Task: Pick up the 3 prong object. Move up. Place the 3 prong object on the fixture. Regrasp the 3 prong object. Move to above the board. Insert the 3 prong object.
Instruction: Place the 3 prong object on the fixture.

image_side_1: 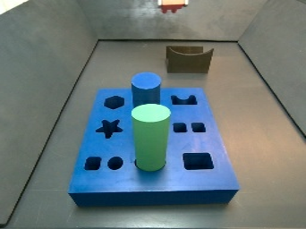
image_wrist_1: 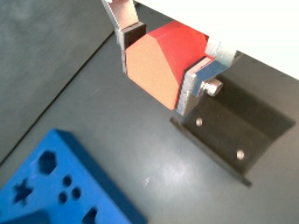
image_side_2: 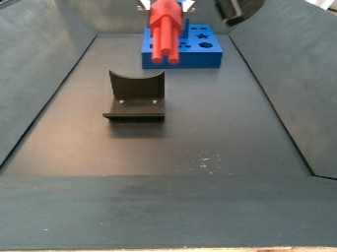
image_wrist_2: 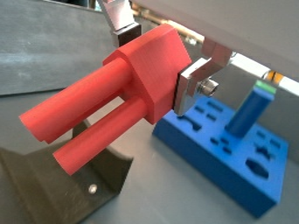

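Observation:
My gripper (image_wrist_1: 163,66) is shut on the 3 prong object (image_wrist_1: 163,61), a red-orange block held between the two silver fingers and raised above the floor. In a wrist view its long prongs (image_wrist_2: 87,118) stick out from the block beyond the gripper (image_wrist_2: 158,57). The dark fixture (image_wrist_1: 239,122) stands on the floor below and beside the held piece, apart from it. In both side views the object (image_side_1: 174,6) (image_side_2: 164,30) hangs high near the top of the picture. The blue board (image_side_1: 156,134) lies apart from the fixture (image_side_1: 188,58) (image_side_2: 134,96).
A blue cylinder (image_side_1: 146,88) and a taller green cylinder (image_side_1: 149,134) stand upright in the board. Grey walls (image_side_1: 54,107) slope up round the dark floor. The board also shows in both wrist views (image_wrist_1: 59,188) (image_wrist_2: 222,153).

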